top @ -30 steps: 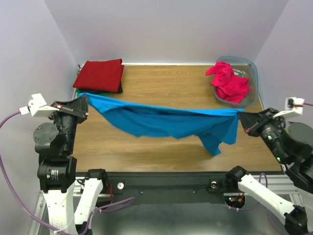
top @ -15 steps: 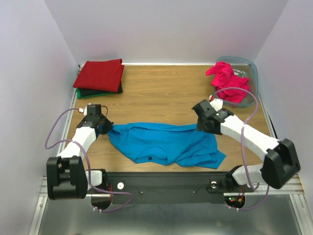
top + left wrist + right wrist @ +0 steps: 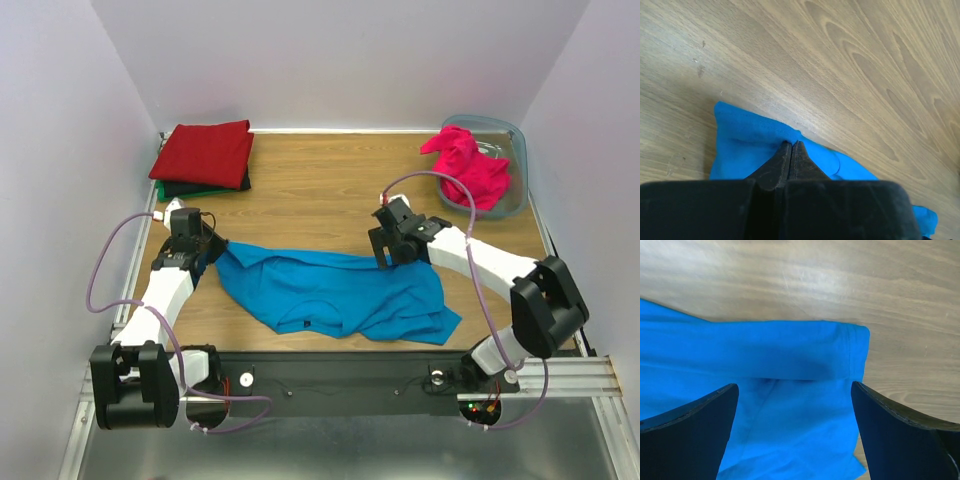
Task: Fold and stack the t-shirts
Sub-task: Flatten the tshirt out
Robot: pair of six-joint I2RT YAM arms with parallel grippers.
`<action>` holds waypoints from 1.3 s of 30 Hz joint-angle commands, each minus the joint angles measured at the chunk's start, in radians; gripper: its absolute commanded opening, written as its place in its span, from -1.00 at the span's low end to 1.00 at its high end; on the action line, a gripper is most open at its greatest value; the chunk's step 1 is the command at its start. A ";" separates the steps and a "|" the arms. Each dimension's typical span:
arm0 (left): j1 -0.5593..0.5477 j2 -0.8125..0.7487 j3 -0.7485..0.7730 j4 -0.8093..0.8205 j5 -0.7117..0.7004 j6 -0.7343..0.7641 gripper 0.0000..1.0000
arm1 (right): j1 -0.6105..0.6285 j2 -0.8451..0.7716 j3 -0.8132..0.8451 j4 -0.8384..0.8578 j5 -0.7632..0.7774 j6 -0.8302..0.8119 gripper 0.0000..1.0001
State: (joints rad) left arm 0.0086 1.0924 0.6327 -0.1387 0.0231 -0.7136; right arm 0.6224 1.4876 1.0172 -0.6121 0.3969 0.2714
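Shirt position, top external view: the bright blue short-sleeved cloth t-shirt (image 3: 330, 295) lies spread and rumpled on the light brown wooden table (image 3: 320, 190), spanning the space between the two sets of jaws. The left gripper (image 3: 212, 250) sits at the shirt's left corner, jaws together on the cloth. The right gripper (image 3: 386, 258) is over the shirt's far edge, towards its right end; its jaw state cannot be read from this view. Beyond the left jaws, at the far left corner of the table, sits a stack: a folded dark red t-shirt (image 3: 205, 150) on top, a folded black t-shirt (image 3: 215, 185) beneath it, and a folded green t-shirt (image 3: 172, 195) lowest, only its edge showing. Beyond and to the right of the right jaws, a crumpled magenta-pink t-shirt (image 3: 465, 165) lies in a translucent blue-grey plastic bin (image 3: 517, 150), well apart from the blue shirt.

Left wrist view: the two fingers (image 3: 782, 162) meet tip to tip, clamped on a raised fold of the blue cloth. The shirt corner spreads left of the tips; more cloth trails to their right. Bare wood lies ahead of the jaws.

Right wrist view: the fingers (image 3: 690, 430) stand wide apart, gripping nothing. Blue cloth fills the gap between them. A folded band with a hemmed end lies just ahead of the tips, its end nearer the right finger. Bare wood lies beyond.
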 commanded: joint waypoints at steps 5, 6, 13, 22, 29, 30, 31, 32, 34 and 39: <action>0.007 -0.005 0.030 0.022 -0.037 0.020 -1.00 | 0.007 0.072 -0.054 0.041 0.091 -0.147 1.00; 0.007 -0.002 0.032 0.024 -0.035 0.020 -1.00 | 0.008 0.086 -0.049 0.041 0.097 -0.158 1.00; 0.007 -0.014 0.028 0.021 -0.040 0.022 -1.00 | 0.004 0.206 0.033 0.049 0.286 -0.014 1.00; 0.007 -0.014 0.024 0.022 -0.045 0.022 -1.00 | -0.154 0.284 0.182 0.063 0.241 0.123 1.00; 0.007 -0.012 0.022 0.022 -0.049 0.022 -1.00 | -0.240 0.367 0.313 0.071 0.206 0.141 1.00; 0.007 -0.012 0.022 0.024 -0.049 0.023 -1.00 | -0.240 0.350 0.308 0.077 0.163 0.152 1.00; 0.007 -0.011 0.022 0.022 -0.048 0.023 -1.00 | -0.240 0.332 0.298 0.081 0.143 0.160 1.00; 0.007 -0.012 0.021 0.022 -0.048 0.023 -1.00 | -0.242 0.288 0.287 0.101 0.126 0.179 1.00; 0.007 -0.011 0.021 0.025 -0.046 0.023 -1.00 | -0.240 0.251 0.255 0.120 0.071 0.202 1.00; 0.007 -0.012 0.024 0.028 -0.043 0.023 -1.00 | -0.240 0.250 0.259 0.164 -0.027 0.233 1.00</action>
State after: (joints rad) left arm 0.0086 1.0927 0.6327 -0.1387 -0.0078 -0.7094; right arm 0.3748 1.7512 1.2598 -0.5251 0.4500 0.4507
